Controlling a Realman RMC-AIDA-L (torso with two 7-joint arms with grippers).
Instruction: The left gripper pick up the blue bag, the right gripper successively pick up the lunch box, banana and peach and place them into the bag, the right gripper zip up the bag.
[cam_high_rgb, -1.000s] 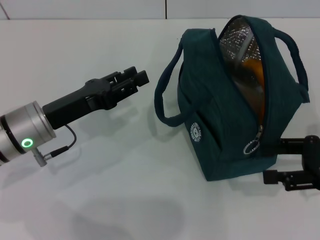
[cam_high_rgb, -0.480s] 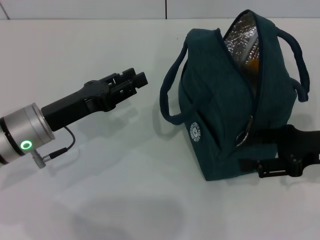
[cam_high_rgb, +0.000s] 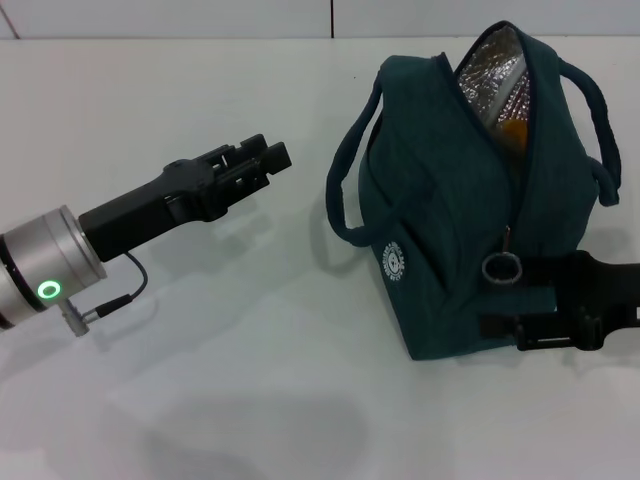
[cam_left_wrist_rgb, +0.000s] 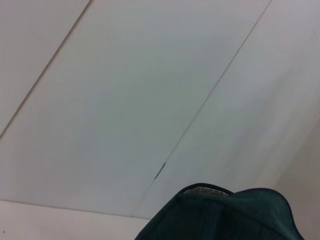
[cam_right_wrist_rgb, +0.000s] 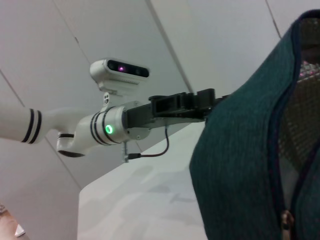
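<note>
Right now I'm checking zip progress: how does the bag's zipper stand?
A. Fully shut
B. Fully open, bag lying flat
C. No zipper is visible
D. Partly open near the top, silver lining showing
D: on the bag the ring pull sits low on the front, and above it the opening still gapes, showing silver lining and something orange inside.
</note>
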